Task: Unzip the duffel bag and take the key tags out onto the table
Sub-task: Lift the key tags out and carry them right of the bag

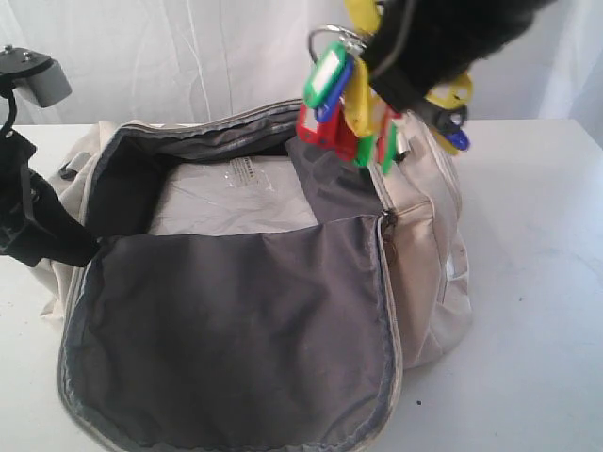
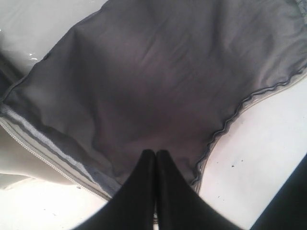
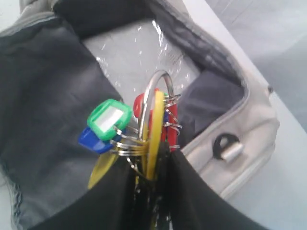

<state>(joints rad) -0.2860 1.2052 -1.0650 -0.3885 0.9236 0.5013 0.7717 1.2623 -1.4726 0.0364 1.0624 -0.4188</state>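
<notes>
The duffel bag [image 1: 424, 254] lies unzipped on the table [image 1: 537, 282], its grey-lined flap [image 1: 236, 330] folded toward the front. My right gripper [image 1: 396, 85] hangs above the bag's back right corner, shut on the key tags [image 1: 339, 94]. They dangle clear of the bag. In the right wrist view the bunch [image 3: 110, 117] of green, blue, yellow and red tags sticks out of the right gripper [image 3: 154, 160] on a silver ring [image 3: 153, 81]. My left gripper [image 2: 156, 152] is shut at the flap's left edge [image 2: 144, 86], apparently pinching the fabric.
Inside the bag lies a flat clear-wrapped sheet [image 1: 236, 198]. A dark loop with a silver tab [image 3: 225, 146] sits on the bag's beige rim. A grey device [image 1: 42, 75] on a black mount stands at the far left. A white curtain hangs behind.
</notes>
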